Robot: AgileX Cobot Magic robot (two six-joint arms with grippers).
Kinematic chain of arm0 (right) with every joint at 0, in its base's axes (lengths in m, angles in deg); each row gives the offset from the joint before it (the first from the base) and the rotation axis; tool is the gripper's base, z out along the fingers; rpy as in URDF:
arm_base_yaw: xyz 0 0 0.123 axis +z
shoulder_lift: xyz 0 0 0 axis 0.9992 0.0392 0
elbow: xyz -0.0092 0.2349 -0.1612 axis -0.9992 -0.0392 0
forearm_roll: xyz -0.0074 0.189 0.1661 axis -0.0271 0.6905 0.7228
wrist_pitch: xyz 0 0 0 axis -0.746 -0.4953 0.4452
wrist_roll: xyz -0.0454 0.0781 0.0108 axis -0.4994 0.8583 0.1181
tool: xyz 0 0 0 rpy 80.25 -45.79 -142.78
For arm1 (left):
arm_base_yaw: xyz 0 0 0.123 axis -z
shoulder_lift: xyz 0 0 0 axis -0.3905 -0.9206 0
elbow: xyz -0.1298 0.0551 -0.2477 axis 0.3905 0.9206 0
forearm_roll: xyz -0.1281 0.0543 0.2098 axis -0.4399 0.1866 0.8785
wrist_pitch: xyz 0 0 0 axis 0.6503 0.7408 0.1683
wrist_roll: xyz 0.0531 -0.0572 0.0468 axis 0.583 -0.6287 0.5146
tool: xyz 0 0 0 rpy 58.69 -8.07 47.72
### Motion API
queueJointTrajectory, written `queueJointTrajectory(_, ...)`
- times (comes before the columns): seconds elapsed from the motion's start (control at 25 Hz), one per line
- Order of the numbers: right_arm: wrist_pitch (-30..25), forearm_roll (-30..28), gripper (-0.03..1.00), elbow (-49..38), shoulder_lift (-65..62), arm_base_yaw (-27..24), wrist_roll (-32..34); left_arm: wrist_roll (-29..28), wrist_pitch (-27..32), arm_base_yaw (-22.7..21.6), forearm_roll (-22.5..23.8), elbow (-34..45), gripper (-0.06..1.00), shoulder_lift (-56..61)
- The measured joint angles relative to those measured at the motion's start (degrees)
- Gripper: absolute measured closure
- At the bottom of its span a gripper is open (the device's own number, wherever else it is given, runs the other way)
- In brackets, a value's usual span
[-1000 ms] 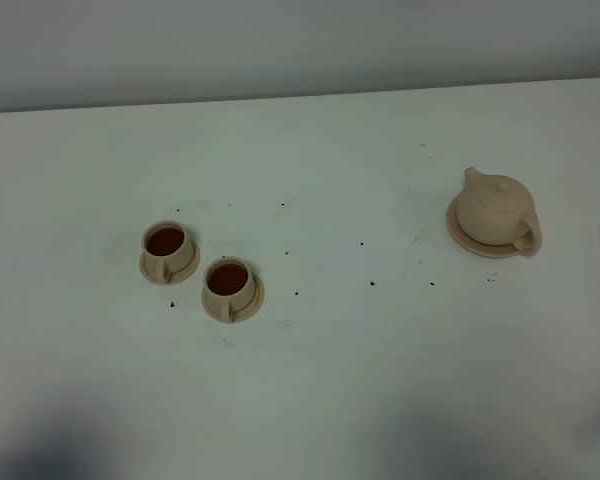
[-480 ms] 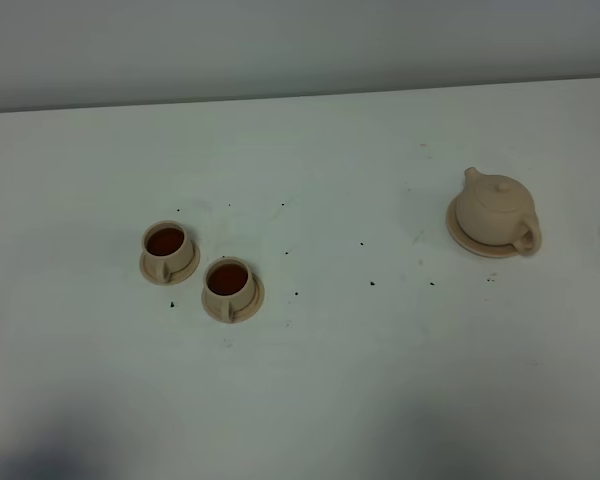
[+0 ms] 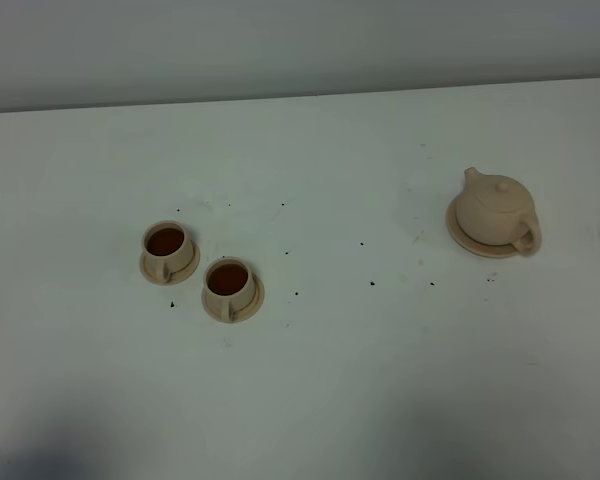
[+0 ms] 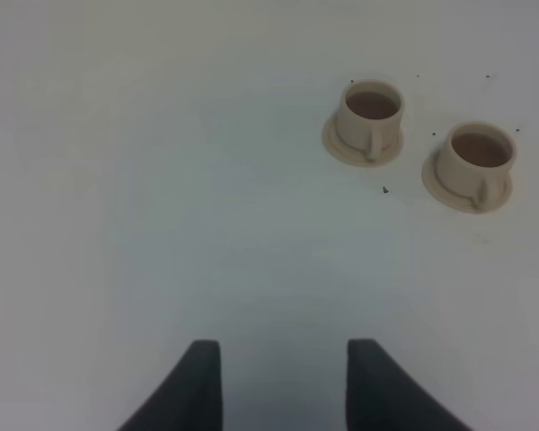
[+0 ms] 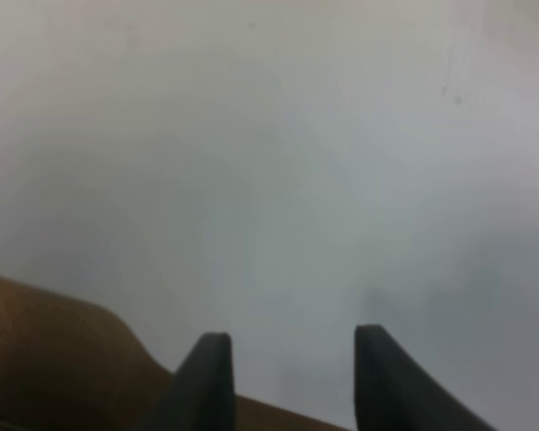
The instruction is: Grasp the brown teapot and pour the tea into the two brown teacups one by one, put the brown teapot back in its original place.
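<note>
The right pincer point(image 5: 287, 377) stands wide and holds nothing; only bare white bench point(image 5: 278, 180) lies beyond its tips, with a brown edge at the border of its view. The left pincer point(image 4: 283, 382) is also parted and empty, hanging over the bench with the two cups well ahead of it.

Take the teapot point(image 3: 496, 209) as landmark. It sits upright, lid on, upon its wide saucer point(image 3: 460, 236), spout toward the far wall, loop handle toward the near edge. The near cup point(image 3: 228, 281) and far cup point(image 3: 166, 244) stand well apart from the teapot, on the left arm's side, each on a small saucer and each holding dark tea, so the pouring looks done and the pot seems home.

The teapot is likely stiff, brittle clay, fairly heavy, and smooth enough to slip. The handle looks the surest hold; the lid may be loose.

The bench is flat, matte white, flecked with small dark specks between teapot and cups. A plain grey wall rises behind it.
</note>
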Motion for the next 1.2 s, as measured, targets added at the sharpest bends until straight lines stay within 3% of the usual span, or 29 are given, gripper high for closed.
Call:
queueJointTrajectory(0.2,0.0,-0.4,0.62,0.0,-0.7,-1.2,0.8,0.0,0.0,0.0,0.0,0.0,0.57,0.0)
queueJointTrajectory(0.48,0.2,-0.8,0.62,0.0,-7.7,-15.9,1.1,0.0,0.0,0.0,0.0,0.0,0.57,0.0)
queueJointTrajectory(0.6,0.2,-0.9,0.62,0.0,-13.2,-18.8,1.1,0.0,0.0,0.0,0.0,0.0,0.57,0.0)
queueJointTrajectory(0.8,0.2,-0.9,0.62,0.0,-19.4,-20.3,1.2,0.0,0.0,0.0,0.0,0.0,0.57,0.0)
queueJointTrajectory(1.2,0.1,-0.9,0.65,0.0,-19.8,-20.3,1.3,0.0,0.0,0.0,0.0,0.0,0.57,0.0)
